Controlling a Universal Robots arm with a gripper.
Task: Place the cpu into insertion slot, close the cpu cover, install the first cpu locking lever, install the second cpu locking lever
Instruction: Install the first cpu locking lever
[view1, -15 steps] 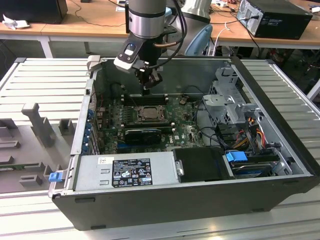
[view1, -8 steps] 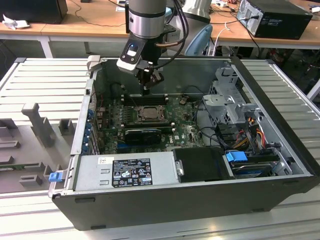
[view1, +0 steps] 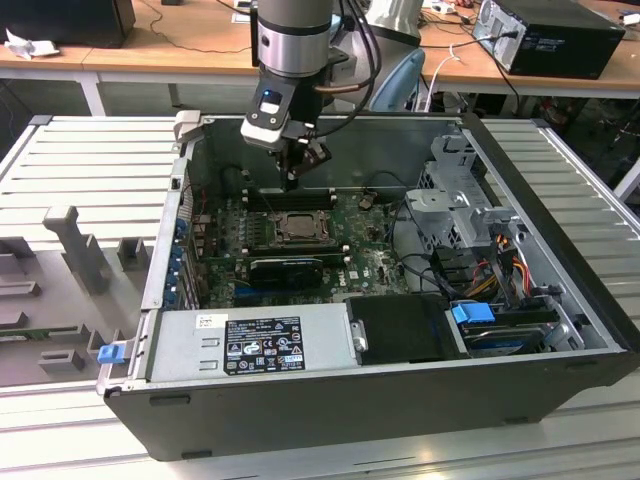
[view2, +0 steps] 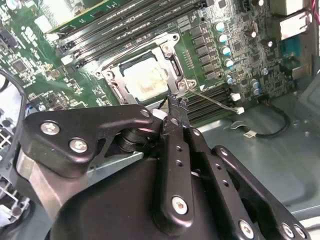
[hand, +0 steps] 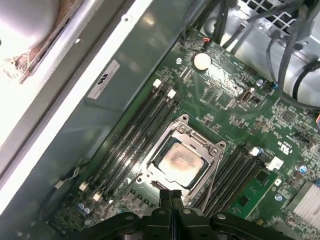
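- Cpu (hand: 181, 159) lies flat and face up in the insertion slot (view2: 114, 82). In the exterior view it sits just left of the frame's centre, on the green motherboard (view1: 370, 262).
- It is square, so it has no long axis. In both wrist views its edges run diagonal to the frame.
- Its top face is silver-grey with a dull glare.
- Around it the cpu cover (hand: 197, 142) lies down flat, and the chip shows through its window.
- At one socket corner hovers the gripper (hand: 171, 196), fingers pressed together. They pinch nothing.
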